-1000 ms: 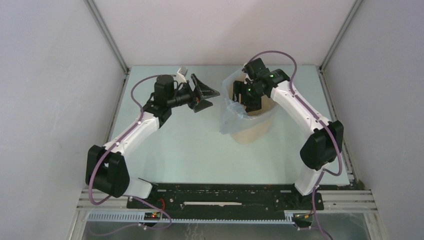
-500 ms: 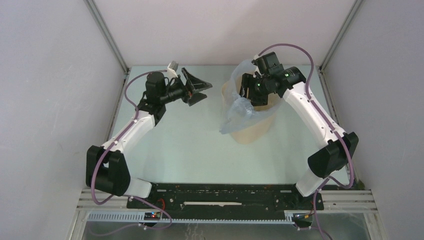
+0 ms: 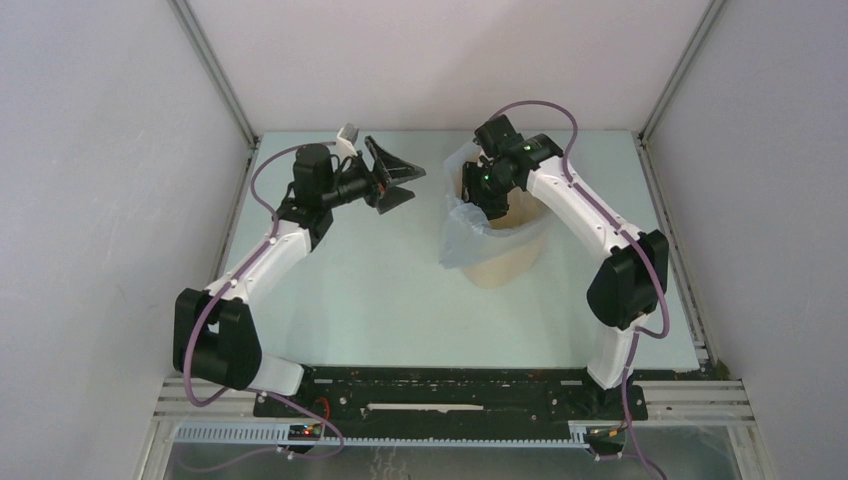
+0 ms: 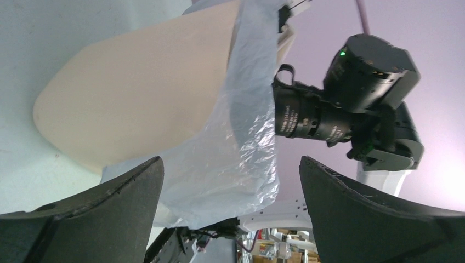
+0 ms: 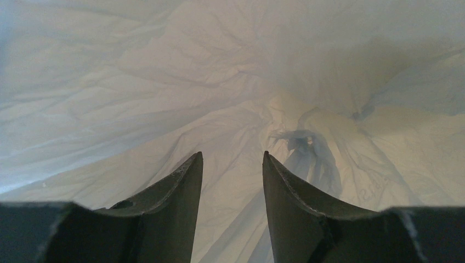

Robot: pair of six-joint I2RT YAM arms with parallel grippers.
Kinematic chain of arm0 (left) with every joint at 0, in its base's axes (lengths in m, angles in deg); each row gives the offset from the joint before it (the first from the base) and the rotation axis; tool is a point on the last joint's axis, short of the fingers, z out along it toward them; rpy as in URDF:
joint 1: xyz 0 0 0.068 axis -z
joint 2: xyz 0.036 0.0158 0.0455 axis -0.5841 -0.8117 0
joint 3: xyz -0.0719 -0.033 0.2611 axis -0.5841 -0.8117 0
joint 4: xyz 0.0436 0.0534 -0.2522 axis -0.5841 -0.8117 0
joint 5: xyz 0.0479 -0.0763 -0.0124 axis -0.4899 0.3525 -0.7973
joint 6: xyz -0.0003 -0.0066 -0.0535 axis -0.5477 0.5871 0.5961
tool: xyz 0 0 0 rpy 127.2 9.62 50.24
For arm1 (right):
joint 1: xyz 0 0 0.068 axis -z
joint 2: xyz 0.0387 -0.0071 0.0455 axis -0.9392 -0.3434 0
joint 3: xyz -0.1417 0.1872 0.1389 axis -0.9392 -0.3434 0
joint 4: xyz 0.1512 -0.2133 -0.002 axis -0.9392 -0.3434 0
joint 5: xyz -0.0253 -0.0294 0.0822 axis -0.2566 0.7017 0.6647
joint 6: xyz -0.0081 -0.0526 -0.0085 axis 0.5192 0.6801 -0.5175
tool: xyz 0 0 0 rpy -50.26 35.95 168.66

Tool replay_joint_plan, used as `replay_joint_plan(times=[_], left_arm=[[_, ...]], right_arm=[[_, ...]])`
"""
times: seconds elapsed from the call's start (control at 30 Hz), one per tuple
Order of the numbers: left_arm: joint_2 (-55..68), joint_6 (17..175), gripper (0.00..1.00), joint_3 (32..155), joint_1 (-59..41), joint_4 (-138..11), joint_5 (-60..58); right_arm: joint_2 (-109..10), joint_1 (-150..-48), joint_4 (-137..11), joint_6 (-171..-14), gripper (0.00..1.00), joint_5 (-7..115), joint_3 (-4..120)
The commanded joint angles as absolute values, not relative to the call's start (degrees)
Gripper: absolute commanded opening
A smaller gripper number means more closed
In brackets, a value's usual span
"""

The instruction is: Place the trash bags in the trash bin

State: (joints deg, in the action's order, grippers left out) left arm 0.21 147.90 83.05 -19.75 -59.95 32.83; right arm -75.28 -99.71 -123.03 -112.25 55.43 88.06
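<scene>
The cream-beige trash bin (image 3: pixel 510 262) stands upright at the middle right of the table. The pale-blue trash bag (image 3: pixel 462 238) lines its mouth, and one flap hangs down the outside of the left wall. My right gripper (image 3: pixel 490 203) reaches down into the bin. In the right wrist view its jaws (image 5: pixel 231 156) stand partly open, with only the crinkled bag (image 5: pixel 164 82) below them and nothing between them. My left gripper (image 3: pixel 398 180) hovers wide open to the left of the bin, apart from it. The left wrist view shows the bin (image 4: pixel 137 93) and the hanging bag (image 4: pixel 247 148) beyond the left gripper (image 4: pixel 230 164).
The pale-green table (image 3: pixel 340 290) is walled in by grey panels (image 3: pixel 110 180) on the left, back and right. The right arm's wrist (image 4: pixel 356 104) shows at the bin's rim in the left wrist view. A black base rail (image 3: pixel 450 390) runs along the near edge.
The right gripper stayed in the bin, its jaws narrowing. The left gripper drew back slightly from the bin and opened wider.
</scene>
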Motion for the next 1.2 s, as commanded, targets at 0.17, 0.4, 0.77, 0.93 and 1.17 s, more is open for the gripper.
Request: replay_joint_plan(times=[0.17, 0.4, 0.77, 0.93, 1.17], left_arm=[[-3.8, 131.3, 1.0, 99.7, -12.8, -78.4, 24.8], [-7.5, 125.8, 1.0, 104.5, -10.2, -87.2, 16.5], [-10.8, 125.0, 0.94, 104.0, -9.2, -88.9, 17.3], [-10.1, 124.8, 0.94, 104.3, -9.0, -88.6, 18.6], [-10.0, 124.4, 0.95, 105.5, -9.0, -89.2, 19.5]], right_arm=[[-69.2, -99.4, -123.5, -112.4, 0.6, 52.9, 87.4], [-68.8, -99.4, -122.5, -112.9, 0.65, 54.3, 86.7], [-64.9, -96.9, -123.4, -114.0, 0.72, 55.9, 90.1], [-64.2, -95.9, -124.6, -114.0, 0.75, 57.0, 92.5], [-64.1, -95.0, -125.6, -114.3, 0.8, 59.6, 93.4]])
